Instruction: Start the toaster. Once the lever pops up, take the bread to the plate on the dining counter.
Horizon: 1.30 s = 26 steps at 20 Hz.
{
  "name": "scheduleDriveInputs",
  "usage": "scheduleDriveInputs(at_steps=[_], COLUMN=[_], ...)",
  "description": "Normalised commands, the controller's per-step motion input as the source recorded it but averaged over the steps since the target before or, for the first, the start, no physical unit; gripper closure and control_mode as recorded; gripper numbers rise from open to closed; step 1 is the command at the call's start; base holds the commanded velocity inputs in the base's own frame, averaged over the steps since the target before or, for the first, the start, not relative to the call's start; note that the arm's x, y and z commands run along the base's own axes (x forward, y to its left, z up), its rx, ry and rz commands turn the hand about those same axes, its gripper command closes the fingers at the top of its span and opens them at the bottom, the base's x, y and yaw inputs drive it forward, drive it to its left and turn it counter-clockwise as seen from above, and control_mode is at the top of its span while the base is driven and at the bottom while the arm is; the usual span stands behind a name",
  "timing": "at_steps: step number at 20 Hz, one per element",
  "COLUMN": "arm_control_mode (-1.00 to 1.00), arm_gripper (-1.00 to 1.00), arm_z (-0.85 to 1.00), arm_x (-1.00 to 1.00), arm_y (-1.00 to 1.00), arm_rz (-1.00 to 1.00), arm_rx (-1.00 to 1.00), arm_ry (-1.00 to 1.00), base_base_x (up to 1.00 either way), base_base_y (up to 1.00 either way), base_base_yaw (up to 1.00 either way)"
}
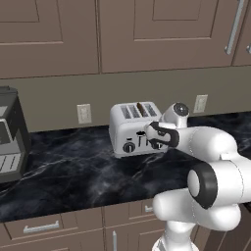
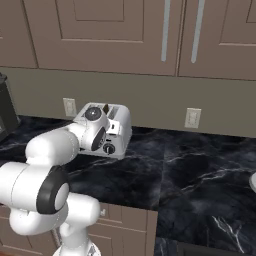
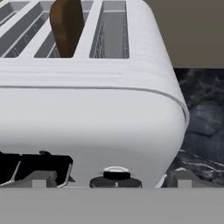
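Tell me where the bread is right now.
The bread stands upright in a slot of the toaster, second slot from its right end in the hand view, poking above the top, on the black marble worktop.

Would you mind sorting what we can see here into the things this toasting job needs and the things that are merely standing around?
Needed for the job:
- boxy silver-grey four-slot toaster
- thin dark brown bread slice standing in a slot
- open gripper at the toaster's front

Just standing around:
- large dark grey boxy appliance
- white wall outlets
- taupe upper cabinets
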Motion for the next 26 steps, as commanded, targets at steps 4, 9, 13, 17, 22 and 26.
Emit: scheduleDriveInputs(at_steps=[4, 9, 13, 17, 22, 26], arm_control_mode=[-1.00, -1.00, -1.00, -1.00, -1.00, -1.00], arm_gripper=[-1.00, -1.00, -1.00, -1.00, -1.00, -1.00], arm_z=[-0.07, -0.05, -0.01, 0.00, -0.04, -0.03], arm_x=[0.00, 0.00, 0.00, 0.00, 0.00, 0.00], arm_y=[0.00, 0.00, 0.00, 0.00, 0.00, 0.00], arm_rz=[0.00, 0.00, 0.00, 0.00, 0.00, 0.00], arm_rx=[0.00, 0.00, 0.00, 0.00, 0.00, 0.00], arm_ry=[0.02, 0.03, 0.05, 0.06, 0.06, 0.06], base_base_x=[0.00, 0.00, 0.00, 0.00, 0.00, 0.00], base_base_y=[0.00, 0.00, 0.00, 0.00, 0.00, 0.00], base_base_yaw=[0.00, 0.00, 0.00, 0.00, 0.00, 0.00])
